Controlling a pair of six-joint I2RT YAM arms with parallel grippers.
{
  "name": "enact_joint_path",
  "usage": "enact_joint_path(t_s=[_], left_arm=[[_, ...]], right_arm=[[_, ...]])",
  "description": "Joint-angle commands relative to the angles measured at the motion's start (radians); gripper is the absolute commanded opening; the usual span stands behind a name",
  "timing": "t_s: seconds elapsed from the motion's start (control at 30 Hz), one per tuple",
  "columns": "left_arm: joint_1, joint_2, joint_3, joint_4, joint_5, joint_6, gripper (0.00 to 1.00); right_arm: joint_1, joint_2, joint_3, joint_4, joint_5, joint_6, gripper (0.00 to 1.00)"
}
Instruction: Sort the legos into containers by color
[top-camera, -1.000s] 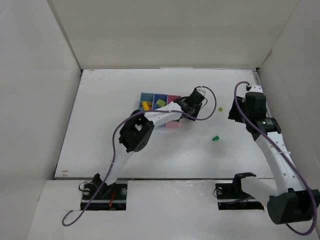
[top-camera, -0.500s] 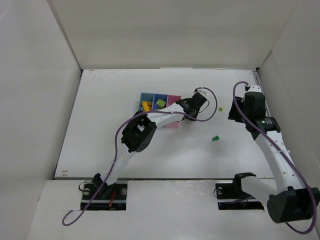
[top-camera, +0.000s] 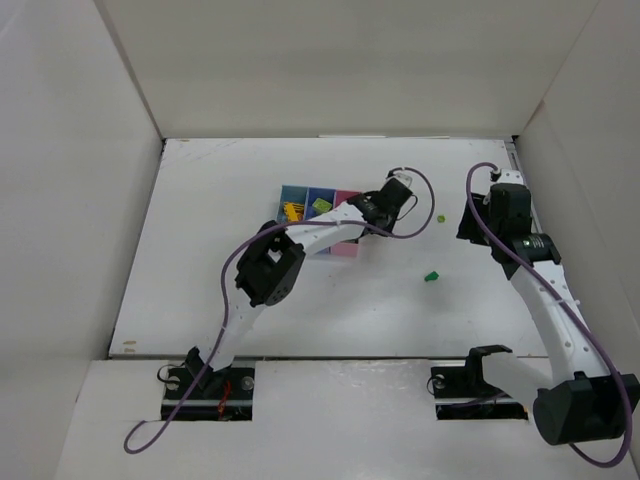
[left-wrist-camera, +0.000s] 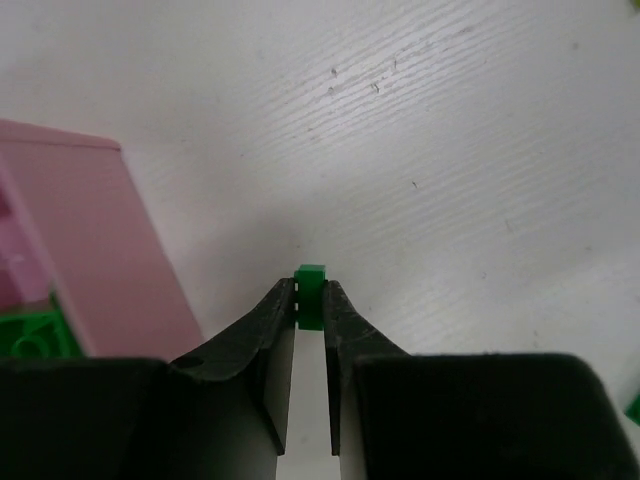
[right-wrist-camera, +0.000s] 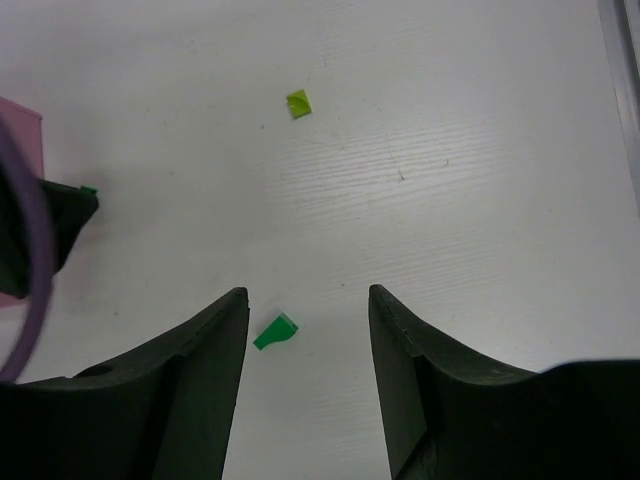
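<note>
The left tool (left-wrist-camera: 311, 306), looser a second ago, now pinches a dark green lego (left-wrist-camera: 311, 276) beside the pink bin (left-wrist-camera: 95, 250); the right tool (right-wrist-camera: 308, 293) stays spread.

Desk (top-camera: 200, 290): white, with a fine lined grain. Tray compartments: light blue bin (top-camera: 293, 191), periwinkle blue bin (top-camera: 320, 193), pink bin (left-wrist-camera: 90, 240). Contents: yellow bricks (top-camera: 291, 211) in the light blue bin, and a lime brick (top-camera: 320, 206) in the periwinkle blue bin. Left end effector (left-wrist-camera: 311, 303): black, gripping a dark green brick (left-wrist-camera: 311, 275). Right end effector (right-wrist-camera: 308, 290): black. Loose on the desk: green brick (right-wrist-camera: 275, 331) and lime chip (right-wrist-camera: 298, 103). Arms (top-camera: 545, 300): white with black joints. Cables (top-camera: 471, 190): purple.
</note>
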Motion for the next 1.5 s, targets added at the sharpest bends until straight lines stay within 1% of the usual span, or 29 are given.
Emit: enact_joint_path(t_s=[0.0,0.07,0.13,0.2,0.3,0.5,0.57,0.67,0.77,0.83,0.9,1.0,1.03,1.1,1.13,1.27,1.33,1.37,1.43,1.47], left_arm=[[0.0,-0.262,-0.043,0.061,-0.022,0.003,0.06],[0.0,-0.36,-0.086,0.084,-0.032,0.003,0.08],[0.0,-0.414,-0.151,0.104,-0.077,0.002,0.09],[0.031,-0.474,-0.207,0.113,-0.078,0.002,0.09],[0.06,-0.511,-0.253,0.124,-0.088,-0.021,0.09],[0.082,-0.499,-0.295,0.124,-0.117,-0.021,0.1],[0.105,-0.483,-0.286,0.09,-0.137,-0.047,0.1],[0.132,-0.471,-0.307,0.101,-0.127,-0.057,0.1],[0.146,-0.471,-0.323,0.116,-0.075,-0.057,0.15],[0.146,-0.462,-0.335,0.142,-0.052,-0.046,0.22],[0.146,-0.448,-0.347,0.142,-0.052,-0.046,0.25],[0.155,-0.437,-0.338,0.133,-0.03,-0.046,0.27],[0.155,-0.428,-0.338,0.133,-0.03,-0.046,0.29],[0.155,-0.428,-0.338,0.133,-0.018,-0.046,0.29],[0.155,-0.428,-0.338,0.133,-0.018,-0.046,0.32],[0.155,-0.439,-0.338,0.124,-0.018,-0.046,0.32],[0.155,-0.459,-0.347,0.124,-0.018,-0.046,0.32],[0.155,-0.488,-0.373,0.124,-0.018,-0.046,0.41],[0.155,-0.523,-0.396,0.133,-0.03,-0.058,0.71],[0.155,-0.564,-0.411,0.133,-0.03,-0.058,0.79]], right_arm=[[-0.009,-0.024,-0.013,0.035,0.006,0.0,0.56],[-0.009,-0.024,-0.041,0.035,-0.006,0.0,0.56],[-0.009,-0.024,-0.055,0.044,-0.006,0.01,0.56],[-0.009,-0.024,-0.067,0.053,-0.015,0.01,0.56],[-0.018,-0.024,-0.076,0.062,-0.025,0.02,0.56],[-0.018,0.014,-0.076,0.071,-0.034,0.032,0.56],[-0.018,0.014,-0.087,0.082,-0.034,0.043,0.56],[-0.018,0.014,-0.098,0.082,-0.043,0.053,0.56],[-0.018,0.014,-0.107,0.082,-0.043,0.053,0.56],[-0.018,0.014,-0.116,0.082,-0.023,0.053,0.56],[-0.018,0.024,-0.116,0.082,-0.023,0.063,0.56],[-0.018,0.024,-0.125,0.073,-0.023,0.073,0.59],[-0.018,0.024,-0.125,0.073,-0.032,0.073,0.59],[-0.018,0.024,-0.135,0.064,-0.032,0.073,0.59],[-0.018,0.013,-0.135,0.064,-0.032,0.073,0.59],[-0.018,0.002,-0.144,0.045,-0.032,0.073,0.6],[-0.018,0.013,-0.165,0.035,-0.064,0.073,0.61],[-0.018,0.03,-0.187,0.035,-0.087,0.087,0.61],[-0.018,0.048,-0.211,0.062,-0.107,0.105,0.61],[-0.018,0.068,-0.222,0.076,-0.121,0.119,0.63]])
